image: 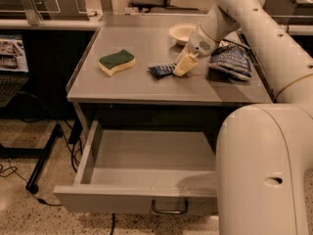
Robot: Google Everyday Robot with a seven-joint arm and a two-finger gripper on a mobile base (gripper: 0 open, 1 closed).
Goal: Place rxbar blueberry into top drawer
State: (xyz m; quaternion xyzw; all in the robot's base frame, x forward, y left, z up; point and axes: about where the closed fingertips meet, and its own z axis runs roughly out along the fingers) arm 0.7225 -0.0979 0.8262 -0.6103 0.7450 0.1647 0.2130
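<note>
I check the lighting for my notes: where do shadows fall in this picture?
Camera view: dim, warm light; a shadow lies on the drawer floor, front right, beside the arm; the hand, at the snack bar on the table, is evenly lit.

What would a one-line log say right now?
gripper: low over table, at one end of rxbar blueberry | top drawer: open | bar: not yet in drawer

The single camera looks steeply down from behind the claw [181, 67], which hangs over the table [142, 38] at mid-distance.
</note>
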